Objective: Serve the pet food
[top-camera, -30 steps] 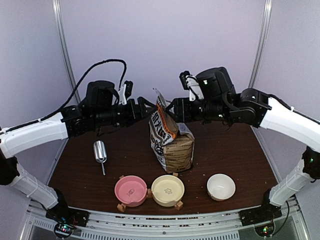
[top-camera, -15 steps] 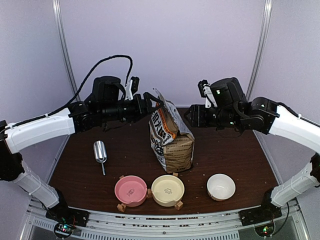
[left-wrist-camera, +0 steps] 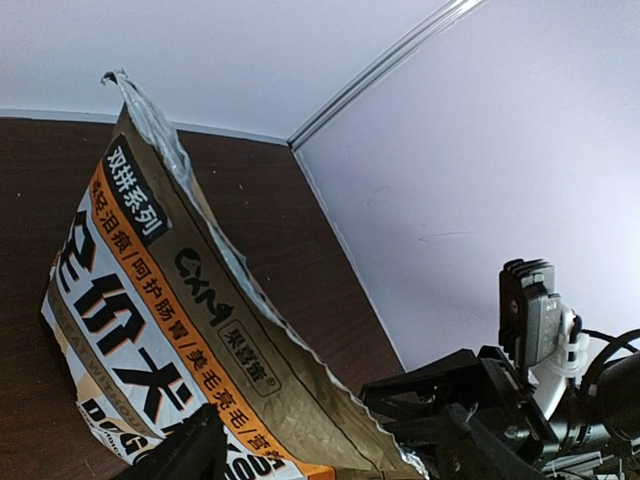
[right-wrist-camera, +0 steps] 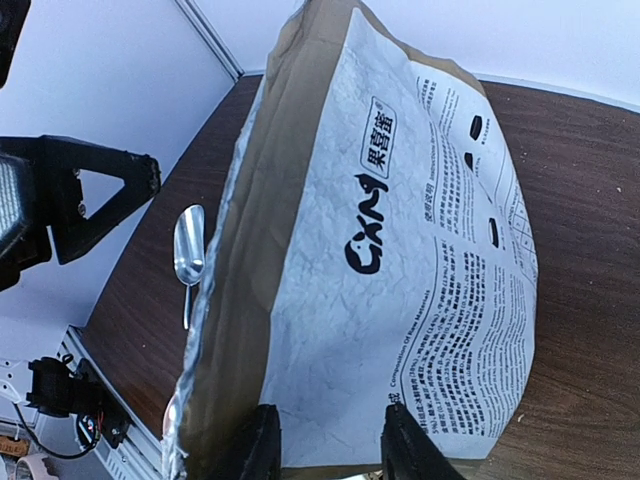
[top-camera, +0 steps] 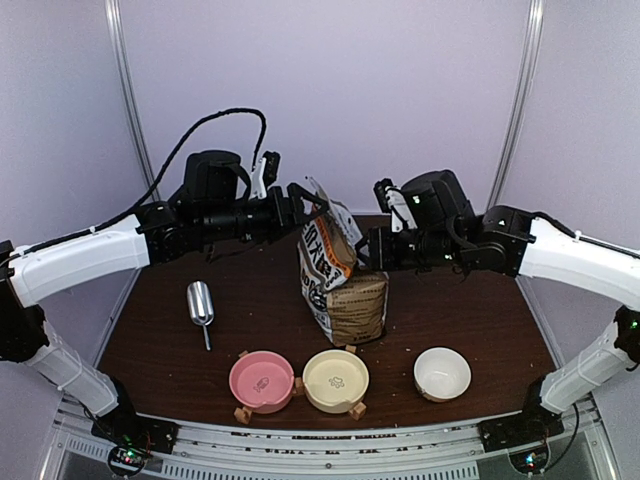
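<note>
Lower than a second ago, the right gripper [top-camera: 364, 250] is now sitting at the upper right shoulder of the kraft printed bag [top-camera: 345, 295], its jaws partly apart over the white back panel; whether they are pinching it I cannot tell. The left gripper [top-camera: 305, 203] is hovering, jaws spread, at the bag's torn top corner. The bag is standing upright mid-bench [top-camera: 470, 300], hiding the pet food from every view.
</note>
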